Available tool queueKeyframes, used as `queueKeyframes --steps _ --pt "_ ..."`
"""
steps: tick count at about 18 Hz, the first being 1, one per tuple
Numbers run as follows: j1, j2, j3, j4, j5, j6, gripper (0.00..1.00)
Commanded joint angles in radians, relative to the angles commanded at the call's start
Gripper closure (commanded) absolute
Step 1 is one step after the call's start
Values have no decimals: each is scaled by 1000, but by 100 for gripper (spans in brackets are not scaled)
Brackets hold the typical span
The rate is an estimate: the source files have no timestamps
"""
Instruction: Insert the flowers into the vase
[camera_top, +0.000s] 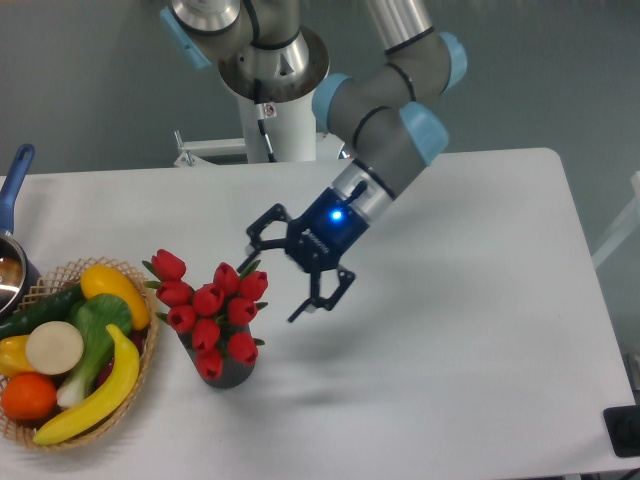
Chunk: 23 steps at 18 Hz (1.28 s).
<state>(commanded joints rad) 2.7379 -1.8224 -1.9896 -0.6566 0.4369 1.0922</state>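
Observation:
The flowers (210, 308), a bunch of red tulip heads with green leaves, stand in the vase (232, 373). Only the vase's dark lower part shows under the blooms, on the table left of centre. My gripper (282, 278) hangs up and to the right of the bunch, apart from it. Its black fingers are spread open with nothing between them.
A woven basket (140, 380) at the left edge holds a banana (95, 395), an orange, a yellow pepper and a leafy green vegetable. It almost touches the vase. A pot with a blue handle (14, 180) pokes in at far left. The robot's base (272, 90) stands behind the table.

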Motion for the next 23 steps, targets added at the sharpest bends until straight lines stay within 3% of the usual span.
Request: queueKeyframes --steps 5,10,14,16,19,21,23 --pt "83 11 66 -3 271 -9 0" --pt "128 11 89 -2 607 8 0" --pt "148 9 95 -14 738 78 0" --pt "143 12 92 -37 794 203 0" --pt "132 20 80 -81 981 340 0" --pt "111 12 65 -74 1078 351 0" --pt "109 12 63 -75 1089 351 0"
